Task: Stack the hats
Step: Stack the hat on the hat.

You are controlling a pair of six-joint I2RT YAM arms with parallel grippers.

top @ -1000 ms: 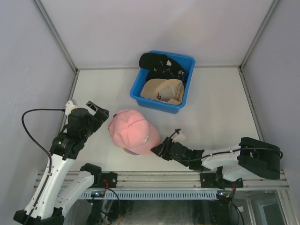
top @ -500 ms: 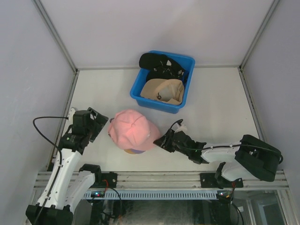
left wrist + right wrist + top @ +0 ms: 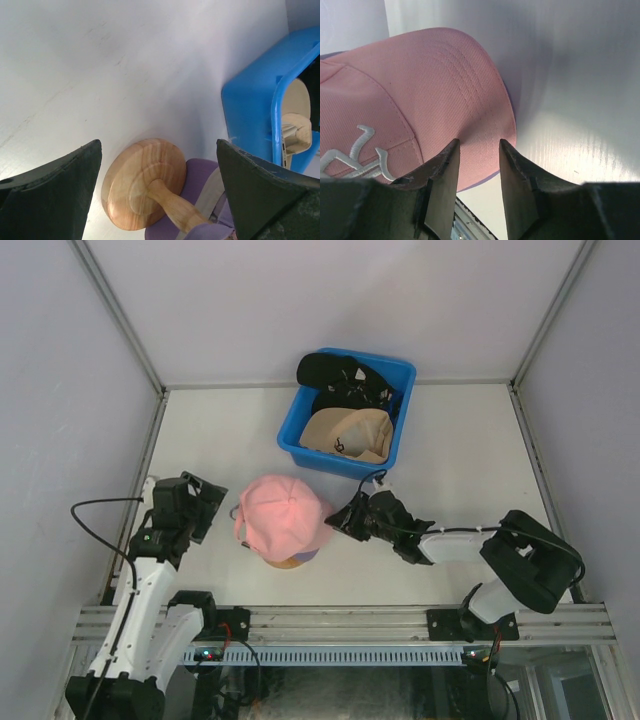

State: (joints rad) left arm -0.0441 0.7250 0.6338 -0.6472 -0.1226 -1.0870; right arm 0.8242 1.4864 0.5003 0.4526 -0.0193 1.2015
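A pink cap (image 3: 283, 528) sits on the wooden stand; its lavender underside (image 3: 200, 185) shows, beside the stand's base (image 3: 142, 182). My right gripper (image 3: 345, 523) is just right of the pink cap. Its jaws are slightly apart and empty, with the tips at the edge of the pink brim (image 3: 445, 95). My left gripper (image 3: 203, 502) is wide open and empty to the left of the stand, facing its base. A black cap (image 3: 335, 373) and a tan cap (image 3: 352, 432) lie in the blue bin (image 3: 290, 436). No blue cap is in view.
The blue bin stands at the back centre and shows in the left wrist view (image 3: 252, 107) just beyond the stand. Grey walls enclose the white table on three sides. A metal rail runs along the near edge (image 3: 340, 620).
The pink cap has turned and settled squarely over the stand. My right gripper moved away from the near edge, up along the cap's right side. My left gripper dropped back toward the near left.
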